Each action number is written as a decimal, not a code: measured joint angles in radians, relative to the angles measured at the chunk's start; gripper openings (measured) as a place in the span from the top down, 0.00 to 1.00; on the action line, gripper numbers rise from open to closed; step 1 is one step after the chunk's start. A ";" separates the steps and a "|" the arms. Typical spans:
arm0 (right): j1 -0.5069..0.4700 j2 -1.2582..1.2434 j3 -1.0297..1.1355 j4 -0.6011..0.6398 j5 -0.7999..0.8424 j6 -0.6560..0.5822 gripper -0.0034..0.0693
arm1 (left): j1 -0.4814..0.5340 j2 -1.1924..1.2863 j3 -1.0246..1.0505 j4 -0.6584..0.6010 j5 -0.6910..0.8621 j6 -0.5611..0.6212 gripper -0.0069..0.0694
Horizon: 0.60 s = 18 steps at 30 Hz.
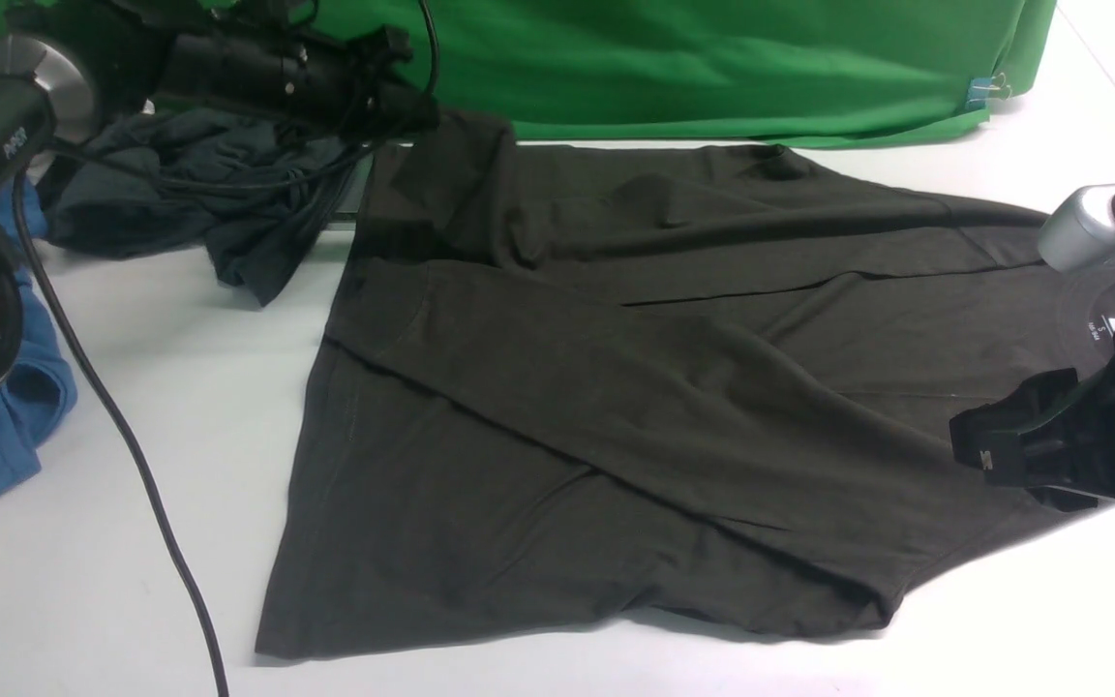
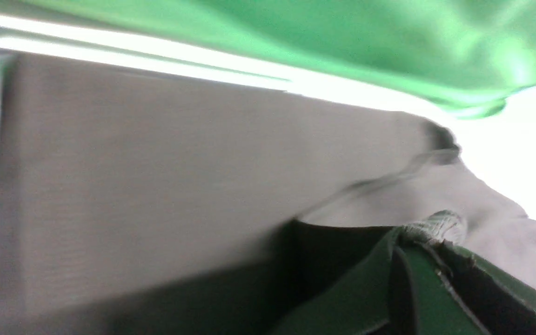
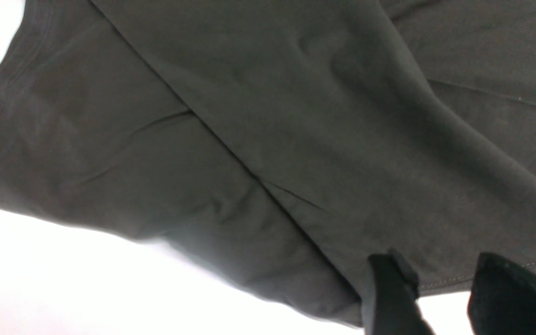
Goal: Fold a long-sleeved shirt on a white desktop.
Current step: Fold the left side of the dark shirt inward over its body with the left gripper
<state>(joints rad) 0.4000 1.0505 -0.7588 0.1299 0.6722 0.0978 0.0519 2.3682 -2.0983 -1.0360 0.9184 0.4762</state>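
The long-sleeved shirt (image 1: 616, 387) lies spread on the white desktop (image 1: 180, 387), hem to the left and neck to the right, with its white neck label (image 1: 1104, 327) showing. Both sleeves are folded across the body. At the far left corner my left gripper (image 1: 417, 111) holds a raised piece of it. In the left wrist view the green-padded gripper (image 2: 424, 237) is shut on a ribbed edge of the shirt (image 2: 156, 177). My right gripper (image 1: 979, 445) hovers at the near shoulder; its black fingers (image 3: 389, 288) stand apart over the shirt's stitched edge (image 3: 249, 116), holding nothing.
A crumpled charcoal-grey garment (image 1: 180, 194) lies at the back left under the left arm. A blue shirt (image 1: 6, 416) sits at the left edge. A black cable (image 1: 132, 455) trails across the table there. The green backdrop (image 1: 712, 58) hangs behind the shirt.
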 joint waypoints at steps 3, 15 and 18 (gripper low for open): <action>0.000 0.000 0.000 0.000 0.000 0.000 0.62 | 0.000 0.001 -0.038 -0.027 0.055 0.006 0.87; 0.000 0.000 0.000 0.000 0.003 0.000 0.62 | 0.001 -0.103 -0.230 0.073 0.201 -0.078 0.87; 0.000 0.000 0.000 0.000 0.006 0.000 0.62 | 0.000 -0.147 -0.240 0.229 0.251 -0.150 0.87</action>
<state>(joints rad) 0.4000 1.0505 -0.7588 0.1299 0.6781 0.0978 0.0518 2.2213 -2.3383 -0.8066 1.1698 0.3264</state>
